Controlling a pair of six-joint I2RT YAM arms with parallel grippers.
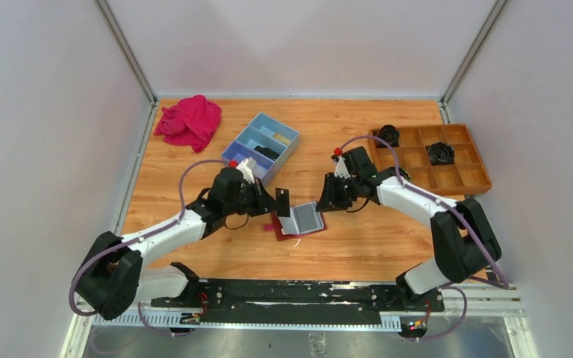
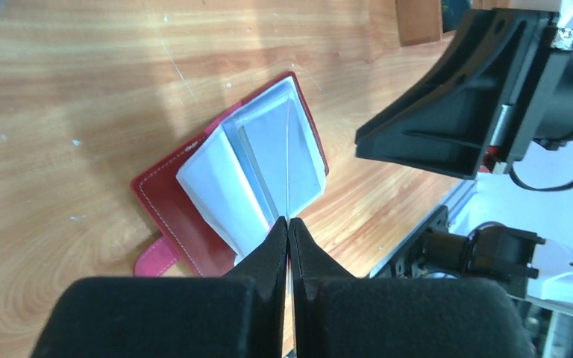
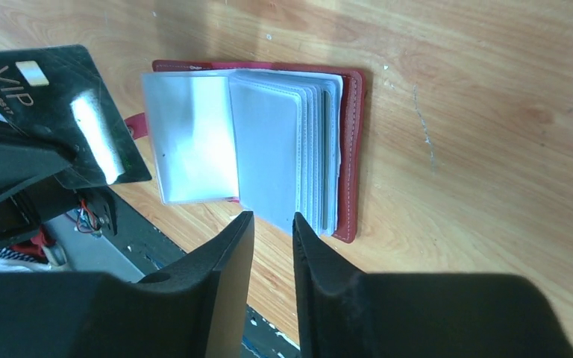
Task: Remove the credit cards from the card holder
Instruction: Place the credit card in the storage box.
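The card holder (image 1: 304,218) lies open on the wooden table between my two grippers, dark red cover down, grey see-through pockets fanned up. It also shows in the left wrist view (image 2: 168,201) and the right wrist view (image 3: 355,149), with its pink tab strap (image 2: 155,261) at one side. My left gripper (image 1: 274,201) (image 2: 289,221) is shut on a black credit card (image 1: 283,200) marked VIP (image 3: 67,112), held upright just left of the holder. My right gripper (image 1: 327,200) (image 3: 272,218) is open by a narrow gap, empty, above the holder's right edge.
A blue three-compartment box (image 1: 240,136) with small items stands behind the left gripper. A bright pink cloth (image 1: 190,121) lies at the back left. A wooden compartment tray (image 1: 455,175) with black objects sits at the right. The black base rail runs along the near edge.
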